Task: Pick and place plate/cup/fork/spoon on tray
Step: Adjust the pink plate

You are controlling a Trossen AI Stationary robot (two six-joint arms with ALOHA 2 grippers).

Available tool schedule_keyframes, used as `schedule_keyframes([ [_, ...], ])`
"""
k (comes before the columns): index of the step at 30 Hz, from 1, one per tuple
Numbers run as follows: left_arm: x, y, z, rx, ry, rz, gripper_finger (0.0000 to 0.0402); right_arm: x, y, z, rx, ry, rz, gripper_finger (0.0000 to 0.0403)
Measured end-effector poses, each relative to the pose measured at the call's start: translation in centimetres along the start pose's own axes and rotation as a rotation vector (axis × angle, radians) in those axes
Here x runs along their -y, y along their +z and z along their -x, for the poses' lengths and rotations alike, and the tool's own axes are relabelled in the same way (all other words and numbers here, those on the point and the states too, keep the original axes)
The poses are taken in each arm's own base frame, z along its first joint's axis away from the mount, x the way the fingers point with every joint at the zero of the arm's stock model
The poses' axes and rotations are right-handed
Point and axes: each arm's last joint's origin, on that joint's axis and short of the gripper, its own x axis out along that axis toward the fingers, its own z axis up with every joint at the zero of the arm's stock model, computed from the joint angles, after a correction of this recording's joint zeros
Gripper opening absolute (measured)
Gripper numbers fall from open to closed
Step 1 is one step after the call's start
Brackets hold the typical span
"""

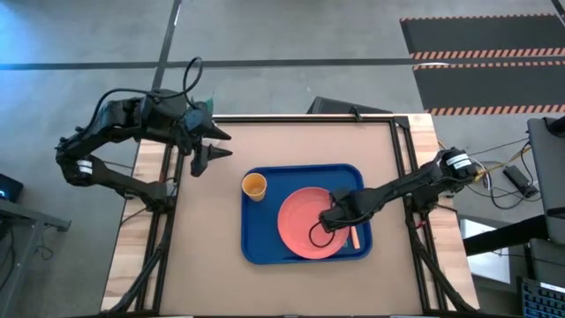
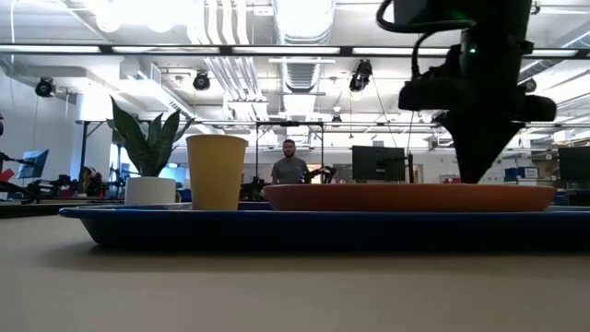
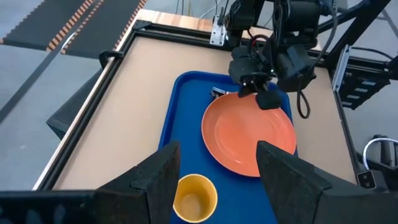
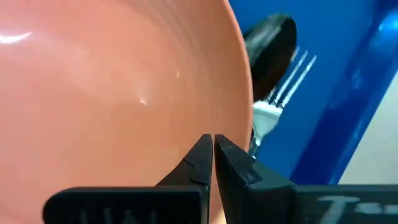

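Pinched right claw (image 4: 212,152), smooth round plate (image 4: 118,81)

Spoon (image 4: 268,50) handle hidden beneath fork (image 4: 280,93); fork handle cut off behind right end effector (image 4: 212,152); plate (image 4: 118,81) cropped by frame edge.

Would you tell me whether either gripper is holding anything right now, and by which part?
Nothing is held. The right gripper is shut and empty over the plate's edge; the left gripper is open, off the tray.
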Motion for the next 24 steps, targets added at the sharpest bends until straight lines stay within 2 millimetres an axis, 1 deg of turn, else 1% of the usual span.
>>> schedule_keyframes([
  [3, 0.0, -0.3, -0.4, -0.016, 0.001, 0.001, 0.0194, 0.1, 0.2, 0.6, 0.014, -0.056, 0.028, 0.0008],
  [7, -0.1, -0.9, -0.7, -0.039, 0.003, 0.004, 0.0194, 1.1, 0.4, 2.3, 0.021, -0.19, 0.004, 0.0008],
  [10, -0.1, -1.1, -0.7, -0.044, 0.003, 0.009, 0.0194, 1.7, 0.4, 2.9, 0.002, -0.228, -0.019, 0.0008],
  [12, -0.1, -1.1, -0.6, -0.035, 0.002, 0.009, 0.0194, 1.8, 0.2, 2.6, -0.03, -0.225, -0.029, 0.0008],
  [15, -0.1, -1.1, -0.1, -0.015, 0.0, 0.008, 0.0194, 2.1, -0.2, 1.4, -0.075, -0.236, -0.039, 0.0008],
  [19, 0.0, -1.2, 0.8, 0.008, -0.004, 0.007, 0.0194, 2.1, -0.7, -0.3, -0.072, -0.186, -0.065, 0.0008],
  [24, 0.0, -1.4, 1.5, 0.027, -0.005, 0.007, 0.0194, 2.0, -0.9, -1.3, -0.064, -0.142, -0.075, 0.0008],
])
